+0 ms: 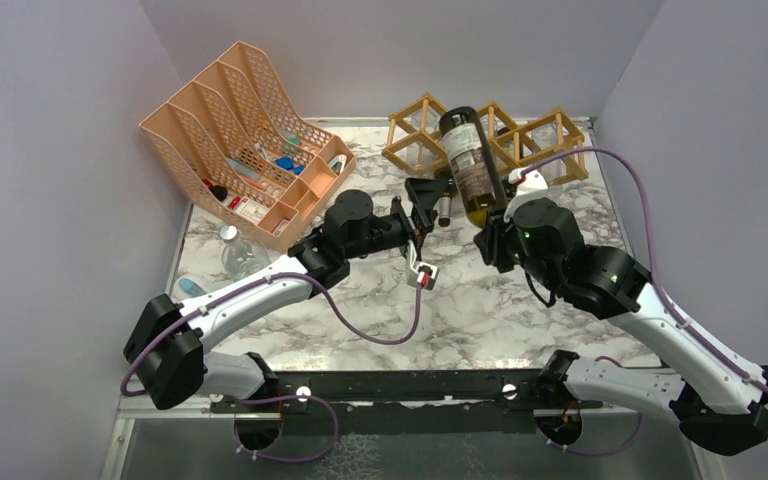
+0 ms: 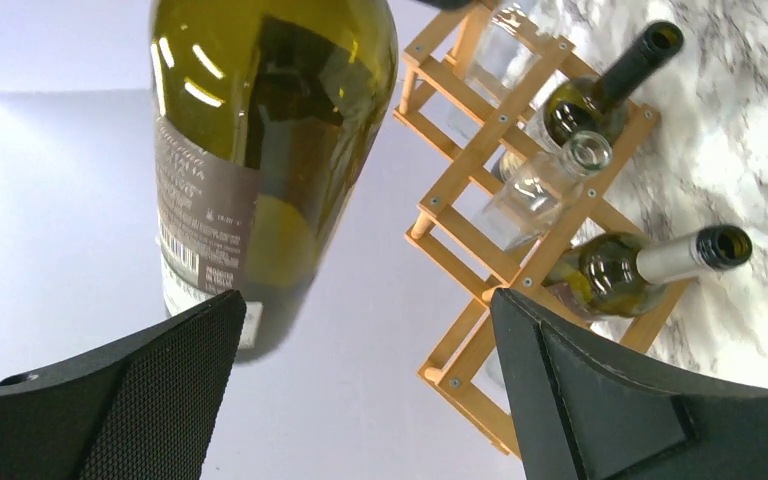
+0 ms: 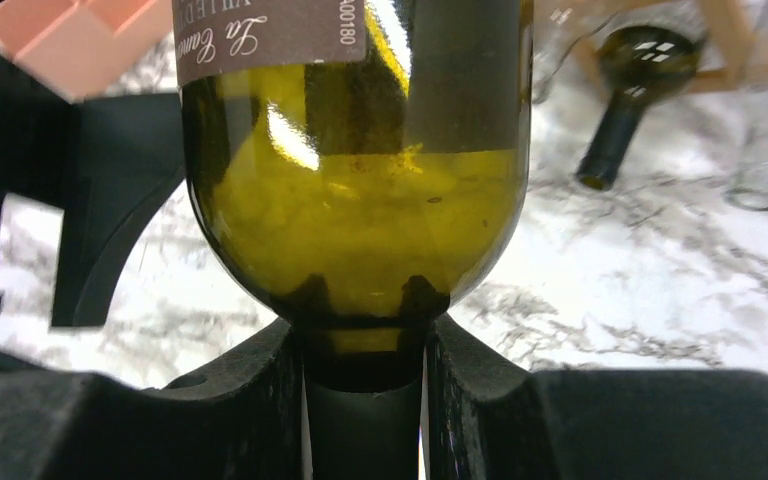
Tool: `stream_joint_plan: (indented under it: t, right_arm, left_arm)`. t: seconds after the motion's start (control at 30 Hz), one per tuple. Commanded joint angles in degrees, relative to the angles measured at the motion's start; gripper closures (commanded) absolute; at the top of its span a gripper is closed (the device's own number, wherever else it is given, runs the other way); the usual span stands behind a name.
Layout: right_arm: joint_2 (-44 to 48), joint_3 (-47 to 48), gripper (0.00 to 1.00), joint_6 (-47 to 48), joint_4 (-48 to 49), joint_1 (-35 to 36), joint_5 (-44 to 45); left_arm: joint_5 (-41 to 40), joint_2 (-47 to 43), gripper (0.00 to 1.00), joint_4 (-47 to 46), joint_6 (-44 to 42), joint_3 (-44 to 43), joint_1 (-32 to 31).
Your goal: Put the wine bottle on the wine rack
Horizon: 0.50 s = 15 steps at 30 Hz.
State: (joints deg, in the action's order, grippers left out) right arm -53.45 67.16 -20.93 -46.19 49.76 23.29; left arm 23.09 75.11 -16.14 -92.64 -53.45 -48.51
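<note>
We have the wine bottle (image 1: 468, 160) up off the marble table (image 1: 480, 310), held by the right gripper (image 1: 488, 222). From the right wrist we see its two fingers (image 3: 230, 400) pressed against either side of the bottle's neck, closed down to the neck's width, with the green shoulder bulging just above them. The bottle is tilted, base up and away from the arms, neck down at the gripper. From above it overlaps the middle of the wine rack (image 1: 425, 135) at the back of the table. From the left wrist, though, we see a gap between the glass and the wooden bars, so it sits in no cell. The left gripper (image 1: 428, 200) hovers just beside the bottle, its fingers (image 2: 120, 400) spread wide with nothing between them. In the rack lie two dark bottles (image 2: 600, 90) and a clear glass bottle (image 2: 550, 180), necks out. The peach file organizer (image 1: 250, 120) stands well to the left.
</note>
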Motion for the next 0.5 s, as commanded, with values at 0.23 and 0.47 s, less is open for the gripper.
stream_joint_plan:
  t: [0.23,0.47]
  right_arm:
    - [-11.3,15.1,0.99,2.1,11.3,-1.3,15.4]
    - [-17.4,19.8,0.99,3.0,17.3,-12.5,1.4]
  left_arm:
    - [-14.0,-1.0,0.01,-7.4,51.0,-12.6,-0.5]
    - [-23.1,-3.1,0.01,-9.1,70.1,-10.3,0.2]
